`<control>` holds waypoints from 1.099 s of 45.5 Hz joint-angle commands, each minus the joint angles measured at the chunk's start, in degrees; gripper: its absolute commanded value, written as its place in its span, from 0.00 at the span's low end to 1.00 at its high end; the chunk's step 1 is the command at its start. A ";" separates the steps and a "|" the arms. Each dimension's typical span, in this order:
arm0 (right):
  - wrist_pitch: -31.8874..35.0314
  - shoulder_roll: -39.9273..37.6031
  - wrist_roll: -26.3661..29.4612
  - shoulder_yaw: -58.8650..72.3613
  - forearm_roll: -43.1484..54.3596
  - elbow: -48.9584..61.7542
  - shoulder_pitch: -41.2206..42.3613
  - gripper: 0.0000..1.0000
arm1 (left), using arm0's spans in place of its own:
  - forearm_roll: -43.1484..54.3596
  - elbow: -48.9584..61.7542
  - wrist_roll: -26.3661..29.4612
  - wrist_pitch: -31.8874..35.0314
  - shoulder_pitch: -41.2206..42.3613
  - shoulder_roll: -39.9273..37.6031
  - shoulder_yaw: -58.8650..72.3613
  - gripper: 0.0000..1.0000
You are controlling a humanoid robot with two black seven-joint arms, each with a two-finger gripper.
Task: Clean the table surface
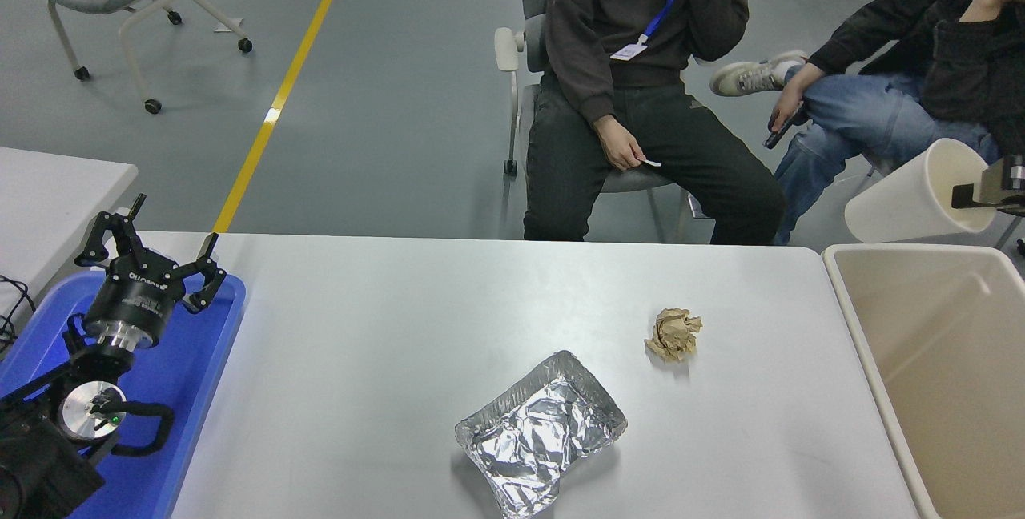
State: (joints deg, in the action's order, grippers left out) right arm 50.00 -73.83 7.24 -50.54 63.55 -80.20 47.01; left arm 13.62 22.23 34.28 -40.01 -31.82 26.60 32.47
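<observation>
Table surface (384,343): smooth, matte, light grey-white, rounded at the corners, spread well below and to the left of the right gripper (973,197). Right jaws pinched on the rim of a white paper cup (913,200), tipped on its side in the air above the far edge of the beige plastic bin (945,359). On the tabletop, 1 crinkled foil pouch (540,432) and 1 crumpled brown paper ball (674,333), well apart from those jaws. Left gripper (152,251) parked over the blue tray (192,391), fingers spread wide, holding nothing.
</observation>
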 commanded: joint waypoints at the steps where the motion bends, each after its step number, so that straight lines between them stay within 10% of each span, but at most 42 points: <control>1: 0.00 0.00 -6.01 0.44 4.38 5.75 -0.78 0.00 | 0.00 0.00 0.00 -0.07 0.00 0.03 0.05 1.00; 21: 0.00 3.96 -14.53 8.87 6.76 25.44 -1.39 0.00 | 0.00 0.00 0.00 -0.07 0.00 -0.05 -0.04 1.00; 50: -22.13 16.87 -24.90 35.06 6.15 48.99 -0.78 0.00 | 0.00 0.00 0.00 -0.07 0.00 -0.05 -0.04 1.00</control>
State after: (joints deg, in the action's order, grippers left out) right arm 35.74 -62.62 -13.89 -25.89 69.88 -41.29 45.98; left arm 13.62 22.24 34.28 -40.00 -31.82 26.61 32.46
